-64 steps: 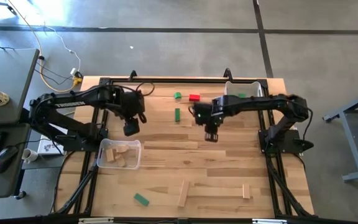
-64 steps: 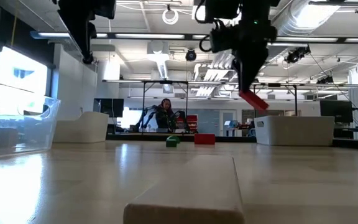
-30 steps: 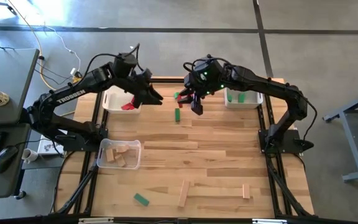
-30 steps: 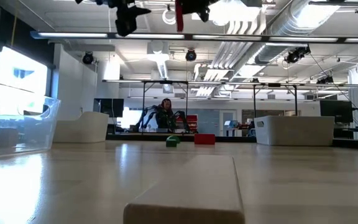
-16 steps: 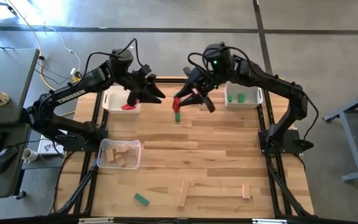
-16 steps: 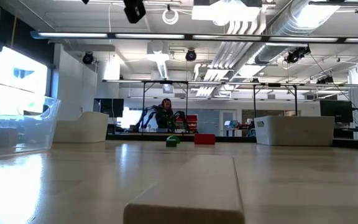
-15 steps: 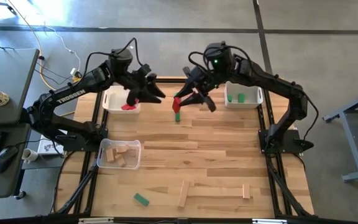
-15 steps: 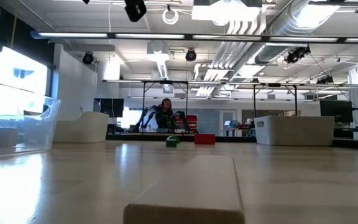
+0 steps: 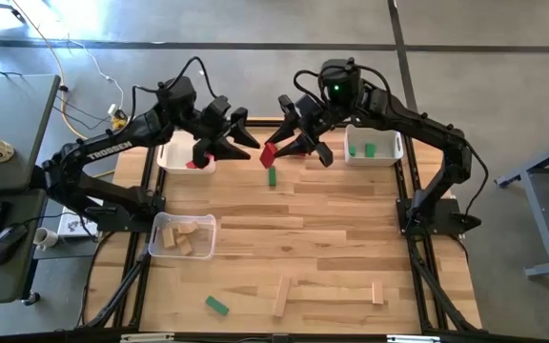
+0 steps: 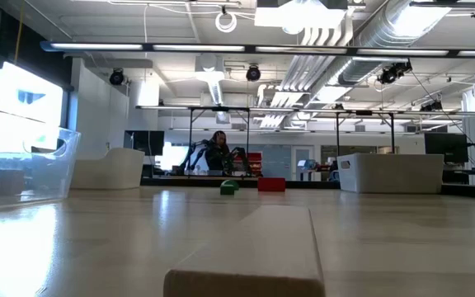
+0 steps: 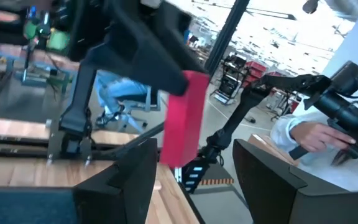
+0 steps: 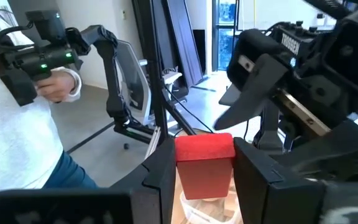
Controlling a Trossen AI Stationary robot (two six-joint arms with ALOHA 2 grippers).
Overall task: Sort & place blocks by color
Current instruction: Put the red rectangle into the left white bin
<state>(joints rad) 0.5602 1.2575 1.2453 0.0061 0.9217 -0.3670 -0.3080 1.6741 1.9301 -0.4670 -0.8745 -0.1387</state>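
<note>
A red block [image 9: 269, 152] hangs high over the table's far middle, with my right gripper [image 12: 205, 186] shut on it. My left gripper [image 9: 243, 136] faces it from the table's left, open. In the left wrist view the red block [image 11: 182, 118] stands just ahead of the gap between my left fingers, and I see no touch. More blocks lie on the table: a green bar [image 9: 272, 176] on its side under the grippers, a green one [image 9: 216, 305] near the front, and wooden bars [image 9: 280, 295]. Neither gripper shows in the low view. My right gripper pinches the red block by two opposite sides [image 12: 185, 171] between its two fingers. The fingers come about level from the table's right. The block's free end [image 9: 266, 155] sticks out past the fingertips toward the left gripper. It is lifted clear of the table.
A white bin [image 9: 172, 152] at the far left holds a red block [image 9: 196, 163]. A white bin [image 9: 389, 150] at the far right holds a green one [image 9: 370, 149]. A clear bin [image 9: 205, 238] at the left holds wooden blocks. A person stands beyond the table.
Both grippers have risen and tipped up toward level, leaving the top of the low view. My right gripper has turned the red block toward the table's left, so it now points at the left gripper. My left gripper has swung a little toward the block.
</note>
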